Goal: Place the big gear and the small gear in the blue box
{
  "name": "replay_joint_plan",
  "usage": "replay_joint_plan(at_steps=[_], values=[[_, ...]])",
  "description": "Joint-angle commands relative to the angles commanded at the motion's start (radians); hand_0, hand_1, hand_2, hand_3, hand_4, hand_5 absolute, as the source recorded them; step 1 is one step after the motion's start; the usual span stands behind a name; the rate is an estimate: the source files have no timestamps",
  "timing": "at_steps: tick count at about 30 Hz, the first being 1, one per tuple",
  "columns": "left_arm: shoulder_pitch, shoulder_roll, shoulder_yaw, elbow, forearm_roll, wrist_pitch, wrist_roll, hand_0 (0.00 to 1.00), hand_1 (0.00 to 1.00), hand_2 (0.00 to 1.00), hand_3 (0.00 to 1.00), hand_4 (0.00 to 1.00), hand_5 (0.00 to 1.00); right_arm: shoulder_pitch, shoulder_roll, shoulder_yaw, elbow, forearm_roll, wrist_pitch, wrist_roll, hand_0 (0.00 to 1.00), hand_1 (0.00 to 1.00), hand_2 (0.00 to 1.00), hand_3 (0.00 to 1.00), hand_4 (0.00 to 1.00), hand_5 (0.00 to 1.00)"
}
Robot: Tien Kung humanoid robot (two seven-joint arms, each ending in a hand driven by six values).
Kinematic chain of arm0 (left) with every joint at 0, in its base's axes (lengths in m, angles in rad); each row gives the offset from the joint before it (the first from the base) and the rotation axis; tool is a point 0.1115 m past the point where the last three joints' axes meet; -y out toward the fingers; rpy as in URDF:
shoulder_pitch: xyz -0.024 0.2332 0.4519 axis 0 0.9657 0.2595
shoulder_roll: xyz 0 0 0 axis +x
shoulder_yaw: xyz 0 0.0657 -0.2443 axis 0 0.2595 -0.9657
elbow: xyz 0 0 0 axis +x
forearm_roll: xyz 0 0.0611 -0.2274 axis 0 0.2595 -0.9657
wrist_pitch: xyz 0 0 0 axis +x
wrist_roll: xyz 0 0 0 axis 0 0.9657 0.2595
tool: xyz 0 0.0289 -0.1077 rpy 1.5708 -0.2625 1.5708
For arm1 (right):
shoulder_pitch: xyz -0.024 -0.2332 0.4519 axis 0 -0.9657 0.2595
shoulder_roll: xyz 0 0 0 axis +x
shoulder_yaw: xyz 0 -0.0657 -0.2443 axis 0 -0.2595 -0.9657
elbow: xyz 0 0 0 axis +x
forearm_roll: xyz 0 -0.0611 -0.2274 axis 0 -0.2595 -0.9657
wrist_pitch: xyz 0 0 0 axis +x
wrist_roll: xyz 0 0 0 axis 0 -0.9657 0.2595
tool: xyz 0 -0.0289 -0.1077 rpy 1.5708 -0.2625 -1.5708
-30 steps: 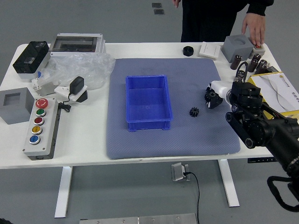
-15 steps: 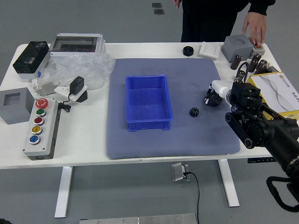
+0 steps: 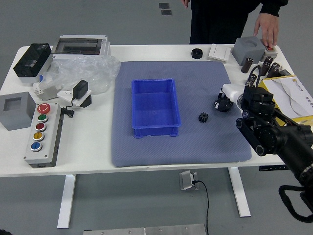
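Shifting slightly, the black-and-white right robot hand (image 3: 237, 96) is working at the dark big gear (image 3: 223, 104), grip impossible to tell. Next likely needs lifting it left into the blue plastic box (image 3: 156, 131); the black toothed small gear (image 3: 203, 117) is lying between. Left arm (image 3: 4, 232) is resting near left.

push-button box (image 3: 45, 152) on the white worktop (image 3: 88, 147)
red, green, red, yellow, blue buttons; crumpled clear plastic (image 3: 93, 73) beyond it

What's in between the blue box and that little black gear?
Just a strip of the blue-grey mat, with nothing on it. The head view shows it, between the blue box's right side and the small gear.
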Motion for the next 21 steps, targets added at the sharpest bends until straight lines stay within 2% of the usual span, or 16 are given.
replay_joint_plan(at_steps=[2,8,21], values=[[0.0,0.0,-0.001,0.0,0.0,0.0,0.0,0.884,0.867,0.866,0.844,0.797,0.515,0.0,-0.001,0.001,0.002,0.0,-0.003,0.0,0.613,0.556,0.611,0.636,0.475,0.443],[0.0,-0.001,-0.002,0.0,0.001,0.0,0.0,0.885,0.868,0.867,0.845,0.797,0.51,-0.001,-0.004,0.003,0.009,0.0,-0.01,0.0,0.601,0.542,0.593,0.625,0.462,0.439],[-0.001,0.001,-0.003,0.0,0.001,0.0,0.001,0.885,0.868,0.868,0.85,0.795,0.508,0.0,-0.015,0.013,0.03,0.0,-0.007,-0.003,0.597,0.535,0.588,0.624,0.46,0.436]])
